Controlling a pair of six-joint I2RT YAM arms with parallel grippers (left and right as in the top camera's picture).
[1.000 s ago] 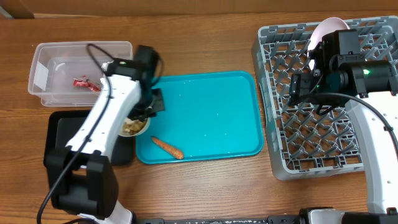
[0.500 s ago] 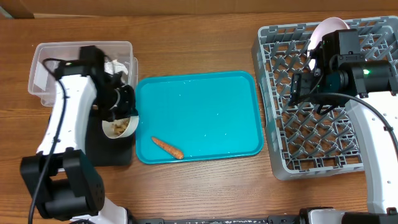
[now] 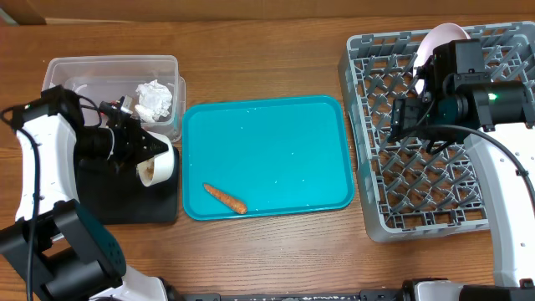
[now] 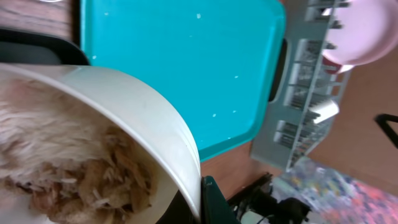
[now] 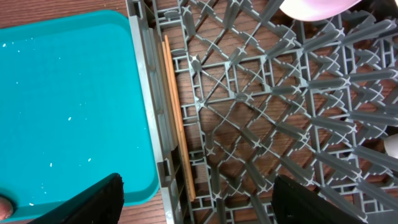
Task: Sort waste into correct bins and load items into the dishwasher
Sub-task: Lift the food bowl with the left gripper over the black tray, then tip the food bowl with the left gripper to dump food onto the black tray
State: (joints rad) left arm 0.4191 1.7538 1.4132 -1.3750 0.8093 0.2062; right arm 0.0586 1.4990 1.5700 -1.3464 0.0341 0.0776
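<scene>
One bowl (image 3: 159,165) is in play: small and white, pinched at the rim by the left gripper (image 3: 142,155). The jaws are clamped on it. It is tipped steeply over the right part of the black tray (image 3: 92,201), just beside the teal tray (image 3: 276,125). In the left wrist view, beige rice scraps (image 4: 74,180) sit inside the bowl. None are seen falling, and none can be made out on the black tray.

Done so far, by the look of it:
- The crumpled tissue (image 3: 155,99) is in the clear tub (image 3: 84,68).
- A pale round plate (image 3: 439,38) stands at the far edge of the dish rack (image 3: 443,201).
- The chopsticks (image 5: 179,124) lie flat in the rack, along the wall nearest the teal tray.

Left to do, as a judgement:
- The scraps need to come out of the bowl.
- The emptied bowl then goes across to the rack.
- The carrot piece (image 3: 226,198) lies loose on the teal tray near its front-left corner, well apart from both bins, and needs binning.

The right gripper (image 3: 399,119) hangs over the left part of the rack with its fingers spread wide and nothing between them. It looks idle, maybe waiting on the bowl. The teal tray is bare apart from the carrot and a few pale specks.
</scene>
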